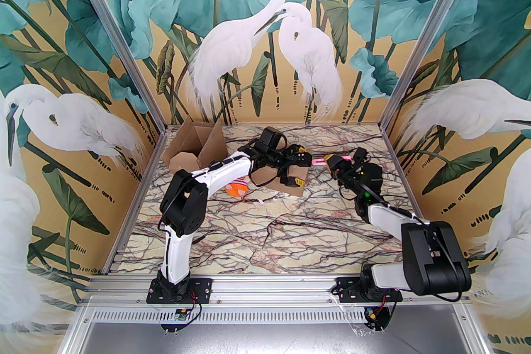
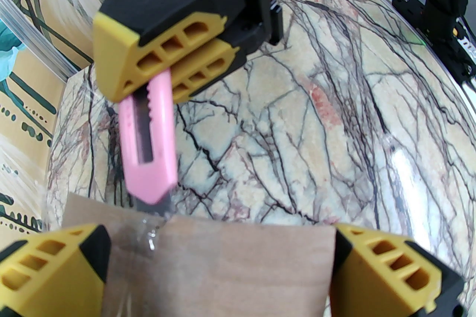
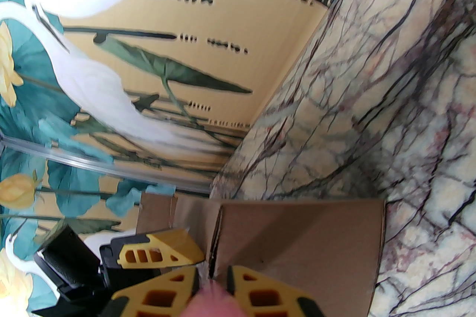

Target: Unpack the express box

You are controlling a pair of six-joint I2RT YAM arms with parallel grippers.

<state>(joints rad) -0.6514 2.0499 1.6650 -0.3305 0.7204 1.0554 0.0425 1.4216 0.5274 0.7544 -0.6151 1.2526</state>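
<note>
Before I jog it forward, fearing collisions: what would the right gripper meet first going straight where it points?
The pink knife in the right gripper would meet the taped seam of the cardboard box first; its blade looks nearly there. The open left gripper straddles it.

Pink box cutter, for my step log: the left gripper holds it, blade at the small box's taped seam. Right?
No. The right gripper holds the pink box cutter, as the left wrist view shows. Its blade is indeed at the small box's taped seam.
</note>
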